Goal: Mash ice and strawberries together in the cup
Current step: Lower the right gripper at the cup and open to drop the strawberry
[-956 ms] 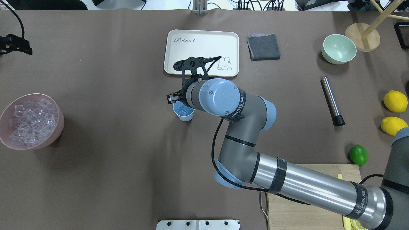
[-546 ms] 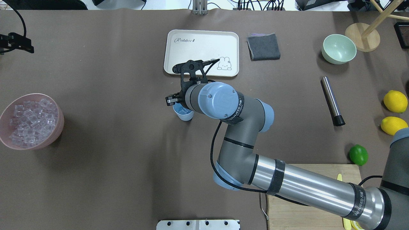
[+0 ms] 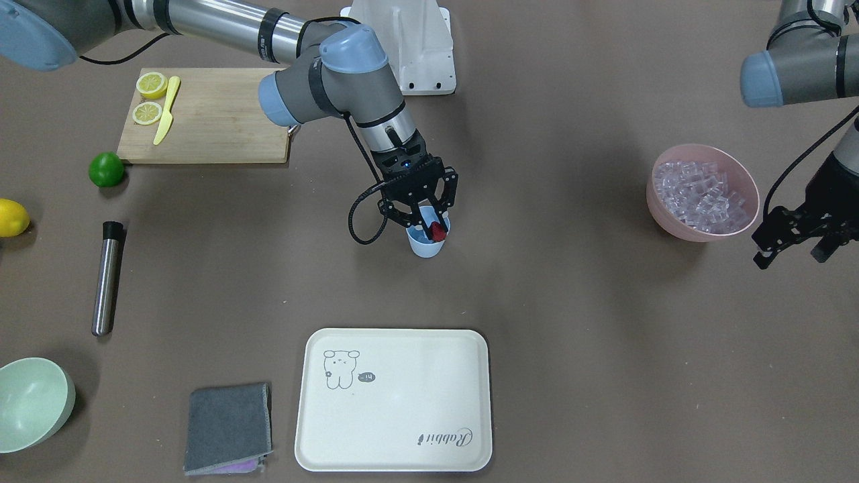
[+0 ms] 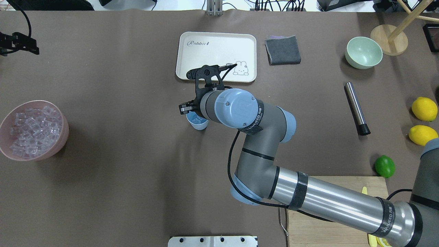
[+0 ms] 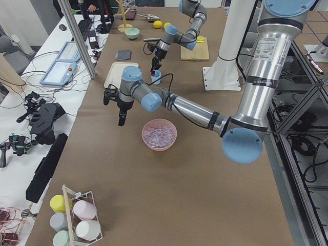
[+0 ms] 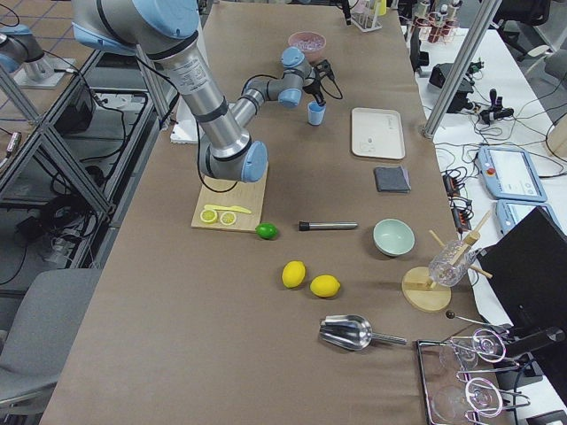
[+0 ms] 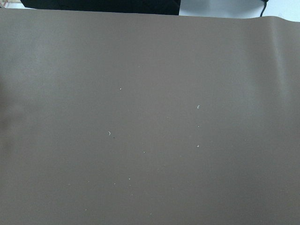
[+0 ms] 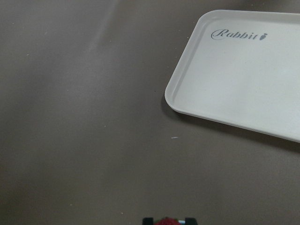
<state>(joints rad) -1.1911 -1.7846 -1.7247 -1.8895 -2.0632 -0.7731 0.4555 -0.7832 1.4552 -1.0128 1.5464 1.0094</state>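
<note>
The light-blue cup (image 3: 427,246) stands mid-table, just short of the white tray. My right gripper (image 3: 429,225) hangs over its mouth, shut on the dark-red strawberry (image 3: 437,231), which sits at the rim. In the right wrist view the strawberry (image 8: 165,221) peeks in at the bottom edge between the black fingertips. From overhead the wrist covers only part of the cup (image 4: 198,122). Ice (image 3: 701,193) fills the pink bowl (image 3: 671,225). My left gripper (image 3: 792,247) hovers open beside that bowl, holding nothing.
A white tray (image 3: 396,402), grey cloth (image 3: 228,426) and pale green bowl (image 3: 30,402) line the far side. A steel muddler (image 3: 106,278), lime (image 3: 106,169), lemon (image 3: 10,217) and cutting board (image 3: 215,121) with lemon halves lie on my right.
The right wrist has barely moved over the cup, covering about as much of it. The left gripper has drifted a little away from the pink bowl.
</note>
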